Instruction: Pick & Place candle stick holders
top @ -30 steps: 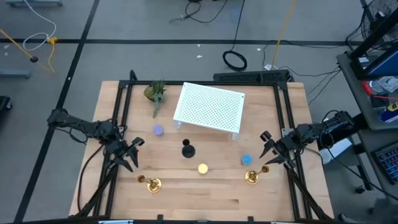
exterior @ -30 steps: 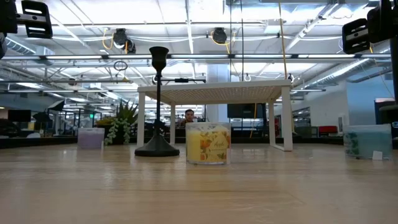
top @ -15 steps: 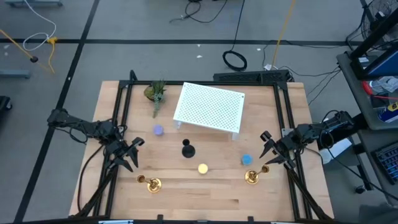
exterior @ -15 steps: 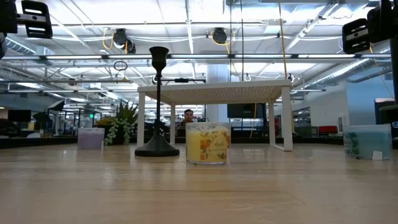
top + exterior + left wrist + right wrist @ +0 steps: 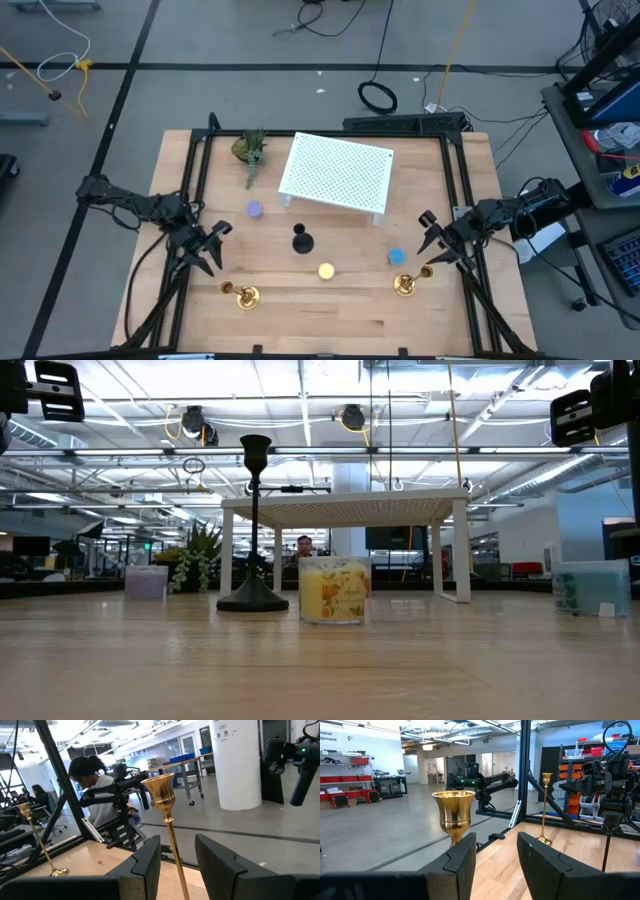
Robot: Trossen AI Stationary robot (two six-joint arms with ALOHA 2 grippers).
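High view shows no change across the last second: both arms sit exactly where they were, and none of the 3 holders has shifted. That stillness suggests a pause just before the grasps, with no pick yet made.

The left gripper (image 5: pixel 212 248) hovers near the front-left of the pale wooden table (image 5: pixel 330 320), just behind the left shiny brass slim-stemmed candle stick holder (image 5: pixel 245 295), which stands upright on its round base. In the left wrist view that holder's cup and stem (image 5: pixel 165 810) rise between the 2 dark fingers (image 5: pixel 145 865), which stand apart with clear space on both sides of the stem, so the jaws are spread and hold nothing.

The right gripper (image 5: pixel 428 245) hovers near the front-right, just behind the second brass candle stick holder (image 5: pixel 405 284). In the right wrist view its cup (image 5: pixel 453 815) stands to the left of the gap of the spread fingers (image 5: pixel 462 860), untouched.

The shorter black candle stick holder (image 5: pixel 301 240) stands mid-table, in front of the white perforated stand (image 5: pixel 337 172) and behind the yellow jar candle (image 5: pixel 326 271). A blue jar candle (image 5: pixel 396 257), a lilac jar candle (image 5: pixel 254 209) and a small green potted plant (image 5: pixel 249 148) also stand on the table.

My reading is that each arm is near its own brass holder and closing on the stems comes next.
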